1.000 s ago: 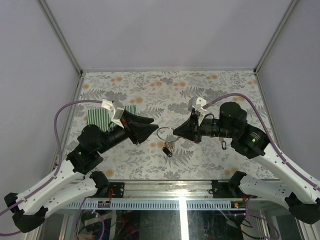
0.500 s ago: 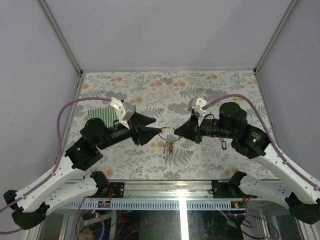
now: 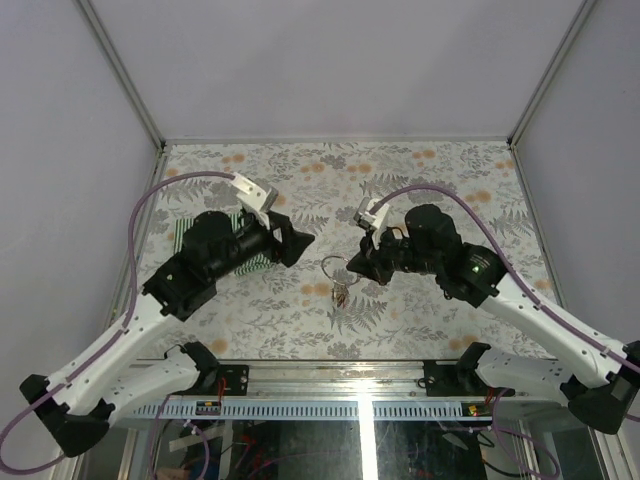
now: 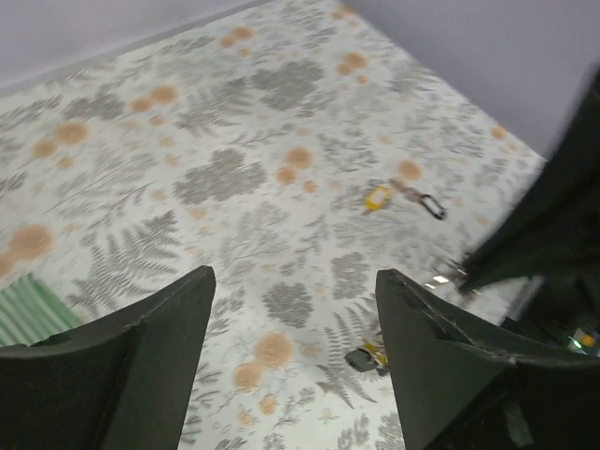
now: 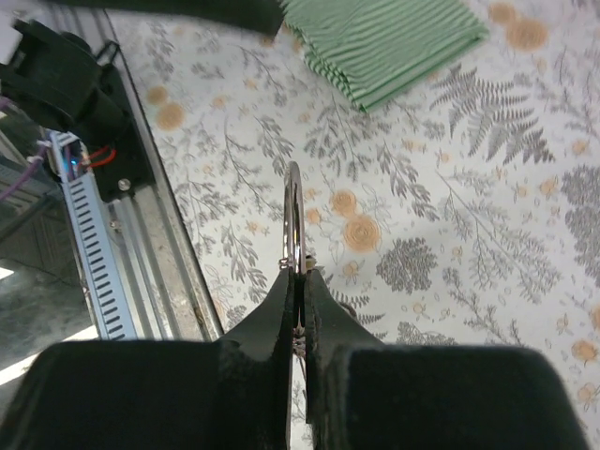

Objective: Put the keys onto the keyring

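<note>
My right gripper (image 3: 353, 266) is shut on the keyring (image 3: 334, 265), a thin silver loop held above the table's middle. In the right wrist view the keyring (image 5: 293, 216) stands edge-on out of the shut gripper (image 5: 298, 275). A small bunch of keys (image 3: 340, 293) hangs from the ring; it shows in the left wrist view (image 4: 367, 357) with black and yellow heads. My left gripper (image 3: 295, 236) is open and empty, a little left of the ring, and looks at bare table (image 4: 292, 281). A yellow-headed key (image 4: 379, 197) lies on the table farther off.
A green striped cloth (image 3: 205, 238) lies under my left arm, also in the right wrist view (image 5: 384, 37). A small black oval loop (image 4: 432, 207) lies beside the yellow key. The table's metal front rail (image 5: 141, 253) is well in front of the ring.
My left gripper has drawn back from the keyring, a little lower now, and stands open. My right arm has swung a little left, still holding the ring with the keys hanging.
</note>
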